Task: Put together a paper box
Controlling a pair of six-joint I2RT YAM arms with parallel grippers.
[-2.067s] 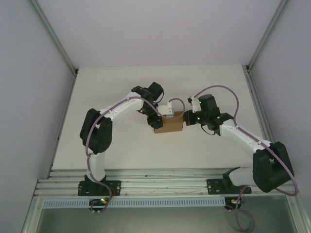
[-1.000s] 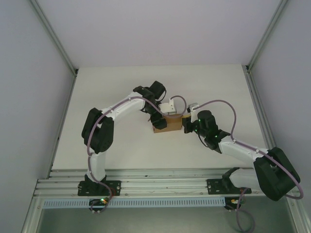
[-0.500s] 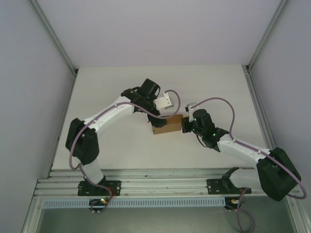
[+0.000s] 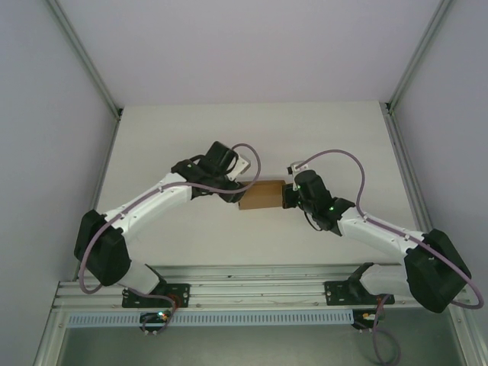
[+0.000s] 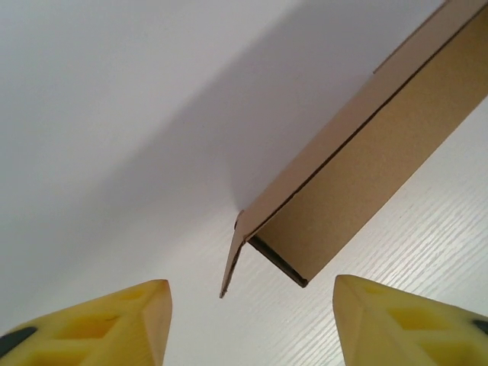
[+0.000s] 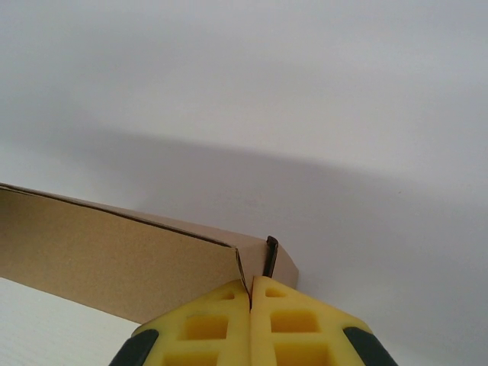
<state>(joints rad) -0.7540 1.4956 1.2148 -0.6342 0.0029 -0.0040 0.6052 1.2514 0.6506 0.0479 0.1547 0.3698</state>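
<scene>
Worktop (image 4: 305,130), white and flat, has the plain brown cardboard paper box (image 4: 263,195) held above it near its middle, midway between the left and right edges. Right claw (image 6: 251,305) is pinching a thin wall at the box's right end, fingers pressed together. Left claw (image 5: 252,305) is hovering with jaws apart just off the left end, where a flap (image 5: 231,263) is gaping. Being light, bendable card, it is likely creasing easily; gripping wall edges looks safest.

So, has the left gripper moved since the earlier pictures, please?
Yes: the left gripper has risen and turned near the paper box's left end, shifting slightly leftward.
</scene>
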